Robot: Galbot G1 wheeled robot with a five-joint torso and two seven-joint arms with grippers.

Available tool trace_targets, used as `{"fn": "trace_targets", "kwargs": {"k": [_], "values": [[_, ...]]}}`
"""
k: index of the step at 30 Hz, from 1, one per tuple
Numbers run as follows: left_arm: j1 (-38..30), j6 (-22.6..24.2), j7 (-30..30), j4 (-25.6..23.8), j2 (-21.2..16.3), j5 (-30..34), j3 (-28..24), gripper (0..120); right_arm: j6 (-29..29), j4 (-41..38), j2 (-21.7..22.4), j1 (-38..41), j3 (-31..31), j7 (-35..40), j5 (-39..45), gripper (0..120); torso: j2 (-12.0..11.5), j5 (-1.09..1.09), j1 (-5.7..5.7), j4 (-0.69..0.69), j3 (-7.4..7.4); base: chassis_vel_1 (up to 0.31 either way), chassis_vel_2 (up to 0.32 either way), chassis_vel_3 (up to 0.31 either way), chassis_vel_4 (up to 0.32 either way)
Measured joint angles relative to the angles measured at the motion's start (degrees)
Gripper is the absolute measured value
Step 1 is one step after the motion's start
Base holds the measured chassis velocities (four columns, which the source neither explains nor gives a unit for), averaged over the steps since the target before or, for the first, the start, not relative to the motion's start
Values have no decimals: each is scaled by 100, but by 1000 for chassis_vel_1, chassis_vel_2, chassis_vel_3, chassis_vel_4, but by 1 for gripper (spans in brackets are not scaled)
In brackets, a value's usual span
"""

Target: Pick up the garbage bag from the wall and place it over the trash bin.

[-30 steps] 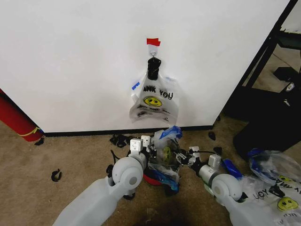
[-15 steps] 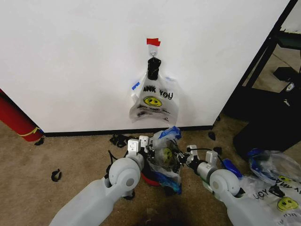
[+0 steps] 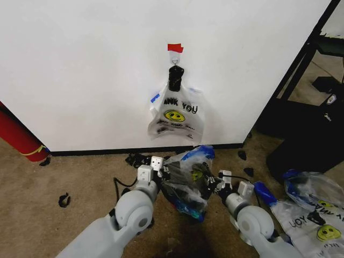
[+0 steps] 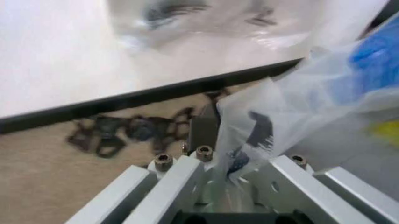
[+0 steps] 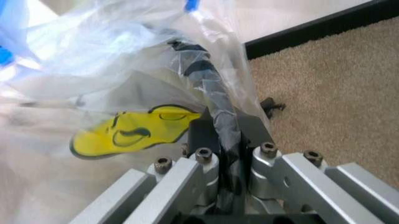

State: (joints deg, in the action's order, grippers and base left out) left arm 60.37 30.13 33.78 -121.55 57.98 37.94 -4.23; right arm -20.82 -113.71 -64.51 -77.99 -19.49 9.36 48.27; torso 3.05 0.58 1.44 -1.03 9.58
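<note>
The garbage bag (image 3: 187,176), see-through with a yellow smiley and blue tape strips, hangs stretched between my two grippers, low over the carpet in front of the white wall (image 3: 80,70). My left gripper (image 3: 160,169) is shut on one edge of it, and the left wrist view shows the plastic (image 4: 262,121) pinched between the fingers (image 4: 201,128). My right gripper (image 3: 216,180) is shut on the other edge, where a twisted black-printed strip of bag (image 5: 212,88) runs into the jaws. The trash bin is hidden behind the bag.
A bunch of printed bags (image 3: 174,114) hangs from a black clip under red tape (image 3: 174,48). A red roll (image 3: 20,137) leans at the left and black furniture (image 3: 306,123) stands at the right. More bags (image 3: 314,212) and black scraps (image 3: 64,200) lie on the carpet.
Both grippers have moved apart and lifted the bag, which now billows wider between them. The bin's red base, seen earlier under the bag, is now covered.
</note>
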Motion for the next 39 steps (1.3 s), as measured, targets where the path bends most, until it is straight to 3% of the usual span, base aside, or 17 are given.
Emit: {"fn": "trace_targets", "kwargs": {"k": [9,18,22,28,35,39], "values": [[537,-154,-479,307,-247,-447,401,0,-525,-509,318,-349,-670,-902,475,1,0,0,0,-1,0,0,0,0,0],[1027,-331,-1146,136,-241,-698,620,1,-488,-509,240,-305,-768,-1019,751,1,0,0,0,0,0,0,0,0,0],[1279,-520,-1486,-189,-406,-979,821,20,-40,-192,110,-179,-677,-865,460,1,0,0,0,-1,0,0,0,0,0],[1459,-861,-1868,-270,-659,-1554,963,38,379,190,28,-48,-657,-878,-279,1,0,0,0,0,0,0,0,0,0],[1356,-2201,-2872,-86,-694,-2454,907,63,777,295,15,-122,-584,-1215,-1090,1,0,0,0,0,1,0,0,0,0],[1134,-2518,-3094,225,-493,-2761,682,80,1052,142,30,-231,-497,-1583,-1754,1,0,0,0,0,1,0,0,0,0]]}}
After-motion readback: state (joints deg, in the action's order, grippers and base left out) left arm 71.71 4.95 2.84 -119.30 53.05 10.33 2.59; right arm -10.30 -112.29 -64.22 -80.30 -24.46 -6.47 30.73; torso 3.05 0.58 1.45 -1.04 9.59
